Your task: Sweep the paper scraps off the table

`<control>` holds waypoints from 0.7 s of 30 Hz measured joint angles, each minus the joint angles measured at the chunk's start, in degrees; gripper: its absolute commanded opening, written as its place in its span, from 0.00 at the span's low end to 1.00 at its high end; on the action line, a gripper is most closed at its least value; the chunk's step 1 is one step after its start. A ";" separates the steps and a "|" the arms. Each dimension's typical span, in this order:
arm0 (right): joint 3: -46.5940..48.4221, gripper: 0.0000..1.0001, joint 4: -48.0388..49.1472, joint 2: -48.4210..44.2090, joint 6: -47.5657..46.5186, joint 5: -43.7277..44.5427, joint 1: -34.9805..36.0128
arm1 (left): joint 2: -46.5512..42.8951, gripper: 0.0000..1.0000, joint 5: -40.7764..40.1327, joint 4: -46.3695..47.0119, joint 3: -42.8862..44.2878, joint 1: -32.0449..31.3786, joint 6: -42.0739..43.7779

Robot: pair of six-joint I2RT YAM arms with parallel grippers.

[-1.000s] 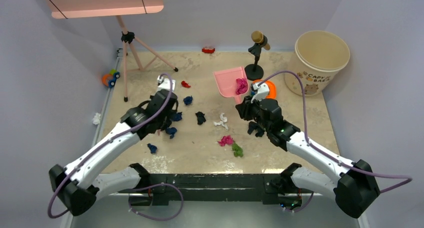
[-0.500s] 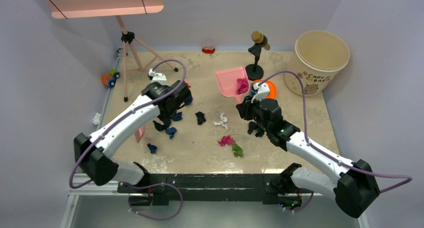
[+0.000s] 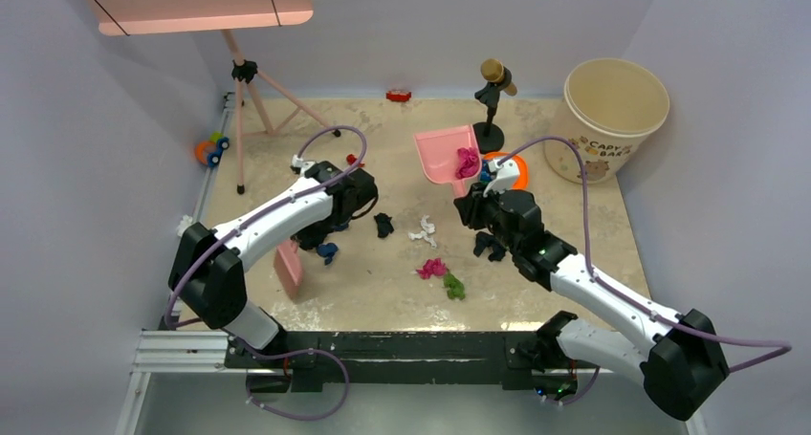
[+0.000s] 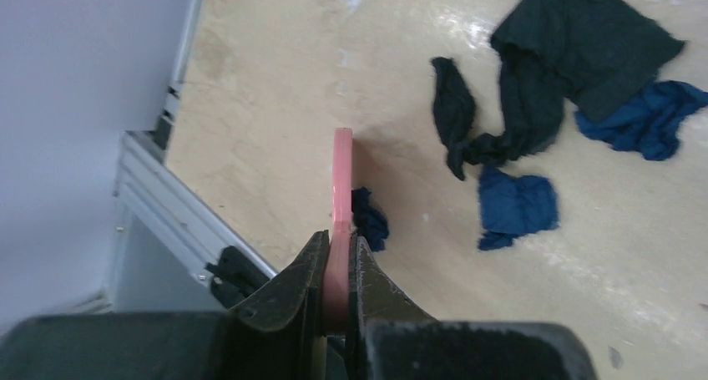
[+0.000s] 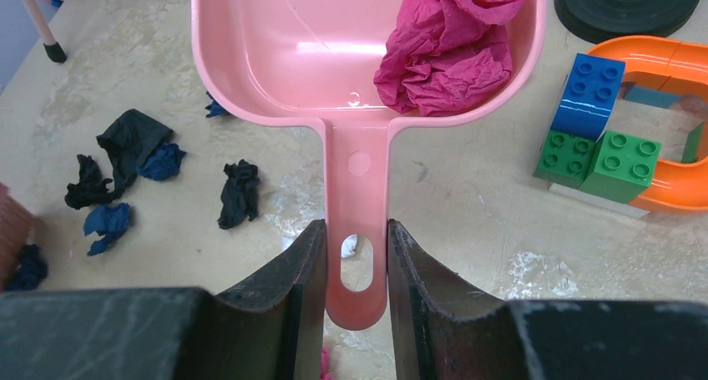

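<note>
Clamping fully shut on the brush (image 4: 342,171), the left gripper (image 4: 338,250) hung over dark scraps (image 4: 511,210) on the table (image 3: 383,296), while the right gripper (image 5: 356,259), nearly closed, pinched the dustpan (image 5: 275,54) handle, with one magenta wad (image 5: 447,50) lying in the pan.

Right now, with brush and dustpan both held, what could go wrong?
The left gripper pinches a thin part of the pink brush, so it may twist when pushing scraps. The magenta wad in the dustpan, held by the right gripper, may spill if it tilts. The block stack beside it could get knocked.
</note>
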 measured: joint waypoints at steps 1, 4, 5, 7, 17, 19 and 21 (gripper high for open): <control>0.00 0.00 0.00 -0.20 0.00 0.02 0.00 | -0.13 0.00 1.01 1.27 -0.35 -0.04 0.13; -0.07 0.00 0.02 -0.70 0.00 0.11 0.00 | -2.03 0.00 5.25 8.35 -1.44 -0.52 3.96; -0.07 0.00 0.02 -0.70 0.00 0.17 0.00 | -3.02 0.00 6.97 10.75 -1.55 -0.87 5.81; -0.09 0.00 0.00 -0.70 0.00 0.63 0.00 | -5.07 0.00 10.71 15.15 -1.40 -1.57 9.60; -0.20 0.00 0.00 -0.70 0.02 1.42 0.00 | -6.01 0.00 13.99 11.41 16.98 -8.24 15.98; -0.20 0.00 0.00 -0.70 0.02 1.44 0.00 | -7.26 0.00 11.50 9.90 17.40 -7.39 18.14; -0.24 0.00 0.02 -0.68 0.02 1.44 0.00 | -7.74 0.00 8.48 7.91 17.31 -5.99 20.44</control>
